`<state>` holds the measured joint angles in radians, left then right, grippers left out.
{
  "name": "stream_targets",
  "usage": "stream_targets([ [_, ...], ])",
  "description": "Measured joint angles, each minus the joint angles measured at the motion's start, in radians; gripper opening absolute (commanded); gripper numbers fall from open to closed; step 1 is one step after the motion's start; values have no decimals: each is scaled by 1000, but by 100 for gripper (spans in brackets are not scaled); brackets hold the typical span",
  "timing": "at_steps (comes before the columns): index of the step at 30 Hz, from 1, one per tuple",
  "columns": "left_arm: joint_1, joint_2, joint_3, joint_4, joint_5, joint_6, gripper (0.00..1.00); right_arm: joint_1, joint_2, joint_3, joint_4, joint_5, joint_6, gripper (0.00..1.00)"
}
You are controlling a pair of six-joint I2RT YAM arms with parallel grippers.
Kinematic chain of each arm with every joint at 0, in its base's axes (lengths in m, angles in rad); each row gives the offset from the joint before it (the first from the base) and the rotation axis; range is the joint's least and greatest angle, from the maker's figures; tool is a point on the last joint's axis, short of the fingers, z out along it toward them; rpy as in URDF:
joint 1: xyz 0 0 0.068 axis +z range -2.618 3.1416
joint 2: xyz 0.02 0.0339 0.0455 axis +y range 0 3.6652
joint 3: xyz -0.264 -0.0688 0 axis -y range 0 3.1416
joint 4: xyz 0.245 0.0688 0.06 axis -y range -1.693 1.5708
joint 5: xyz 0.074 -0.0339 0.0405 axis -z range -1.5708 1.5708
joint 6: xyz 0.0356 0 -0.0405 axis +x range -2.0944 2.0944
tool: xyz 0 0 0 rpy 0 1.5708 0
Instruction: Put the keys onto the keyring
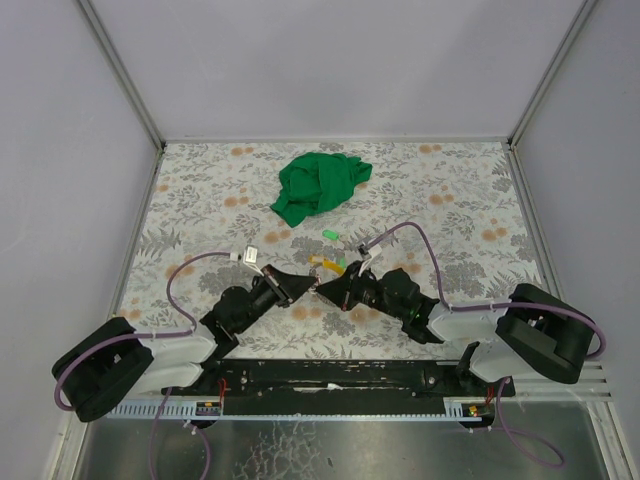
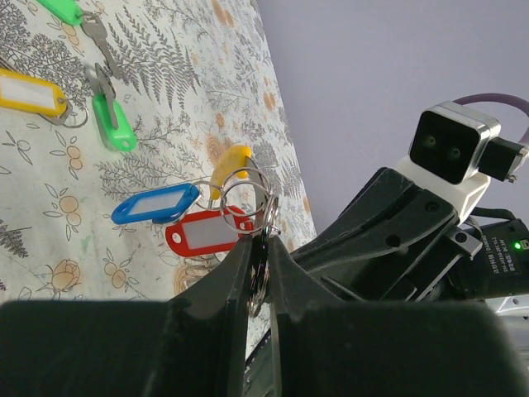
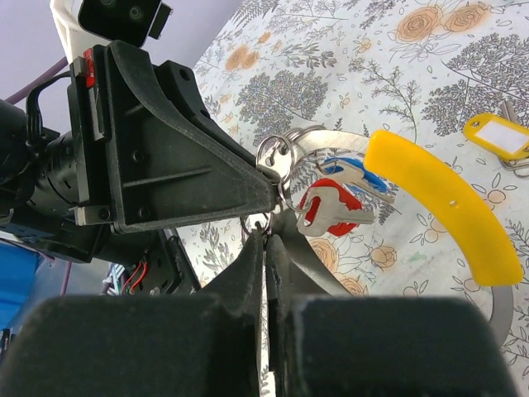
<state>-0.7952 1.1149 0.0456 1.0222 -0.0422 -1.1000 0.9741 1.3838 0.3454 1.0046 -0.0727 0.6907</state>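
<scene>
My left gripper [image 1: 306, 285] and right gripper [image 1: 321, 289] meet tip to tip at the table's middle front. In the left wrist view my left gripper [image 2: 260, 241] is shut on the flat metal keyring [image 2: 245, 192] with the yellow sleeve. A blue-tagged key [image 2: 157, 204] and a red-tagged key [image 2: 207, 236] hang from it. In the right wrist view my right gripper [image 3: 266, 233] is shut on a thin wire loop just under the keyring [image 3: 277, 154]; the red-tagged key [image 3: 331, 208] hangs beside it.
Loose keys lie on the flowered cloth: a green-tagged one [image 2: 113, 124], a yellow-tagged one [image 2: 29, 93] and another green one [image 2: 62, 10]. A crumpled green cloth [image 1: 320, 185] sits at the back, with a green tag [image 1: 329, 235] near it.
</scene>
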Motion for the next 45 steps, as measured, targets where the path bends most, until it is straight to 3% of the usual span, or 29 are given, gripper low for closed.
stream_targets([
  [8, -4, -47, -27, 1, -14, -5, 27, 0, -89, -3, -100, 0, -66, 0],
  [16, -4, -171, -37, -71, -19, 25, 39, 0, -214, 60, -376, -19, -235, 0],
  [21, -4, -309, -38, -172, -9, 115, 44, -1, -243, 172, -616, -56, -413, 0],
  [27, -4, -431, -9, -291, 47, 328, 45, -1, -245, 293, -850, -61, -637, 0],
  [30, -4, -400, 40, -320, 94, 440, 45, -1, -256, 299, -887, -59, -718, 0],
  [37, -4, -162, 109, -290, 232, 578, 44, -1, -263, 292, -887, -59, -821, 0],
  [45, -4, -39, 86, -127, 325, 661, 34, -1, -286, 188, -784, -51, -854, 0],
])
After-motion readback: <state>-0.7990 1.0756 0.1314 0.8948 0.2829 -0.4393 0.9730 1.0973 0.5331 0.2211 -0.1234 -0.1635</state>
